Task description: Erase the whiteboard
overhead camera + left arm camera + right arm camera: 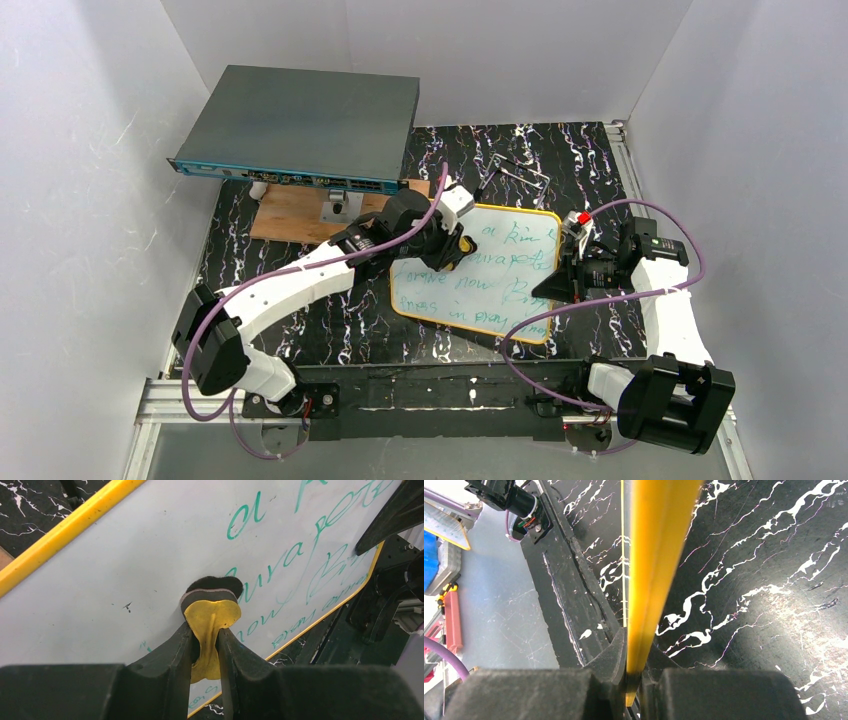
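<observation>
The whiteboard [500, 275] with a yellow frame and green handwriting lies tilted in the middle of the black marbled table. My left gripper [455, 245] is shut on a small yellow eraser [210, 625] with a black felt pad, pressed on the board's left part. In the left wrist view the board [125, 555] is wiped blank on the left and written on the right. My right gripper [562, 268] is shut on the board's right edge, seen edge-on as a yellow frame [659, 565] between the fingers.
A dark-grey flat box [300, 130] stands at the back left on a brown wooden board [295, 215]. A metal wire piece [520, 172] lies behind the whiteboard. White walls enclose the table on three sides.
</observation>
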`<move>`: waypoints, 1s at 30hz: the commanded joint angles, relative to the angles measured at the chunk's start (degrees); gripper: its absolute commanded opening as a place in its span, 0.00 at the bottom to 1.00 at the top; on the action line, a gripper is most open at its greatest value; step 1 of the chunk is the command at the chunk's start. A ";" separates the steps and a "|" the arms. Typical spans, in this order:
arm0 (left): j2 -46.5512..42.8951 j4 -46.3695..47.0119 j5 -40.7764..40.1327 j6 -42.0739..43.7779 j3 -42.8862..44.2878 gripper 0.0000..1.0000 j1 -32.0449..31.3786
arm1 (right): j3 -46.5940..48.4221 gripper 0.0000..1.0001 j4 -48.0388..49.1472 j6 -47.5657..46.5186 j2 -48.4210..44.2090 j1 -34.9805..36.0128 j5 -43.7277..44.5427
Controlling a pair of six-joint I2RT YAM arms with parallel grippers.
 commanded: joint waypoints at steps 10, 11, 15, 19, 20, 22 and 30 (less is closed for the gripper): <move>4.02 -1.72 -0.48 1.44 7.94 0.00 -1.05 | -0.19 0.01 2.01 -7.18 -1.60 0.81 8.56; 4.58 -1.99 -0.69 1.85 9.11 0.00 -1.10 | -0.17 0.01 2.08 -7.23 -1.68 0.84 8.57; 6.45 -2.84 -1.40 2.62 12.78 0.00 -1.10 | -0.20 0.01 2.14 -7.18 -1.64 0.86 8.65; 8.06 -3.41 -2.08 4.46 15.48 0.00 -0.96 | -0.22 0.01 2.11 -7.19 -1.83 0.86 8.73; 8.36 -3.59 -2.32 4.53 15.94 0.00 -0.93 | -0.20 0.01 2.14 -7.17 -1.85 0.86 8.73; 8.61 -3.87 -2.53 4.56 16.50 0.00 -0.78 | -0.17 0.01 2.16 -7.20 -1.85 0.85 8.73; 7.62 -3.04 -1.24 3.74 14.61 0.00 -0.43 | -0.21 0.01 2.14 -7.21 -1.85 0.81 8.73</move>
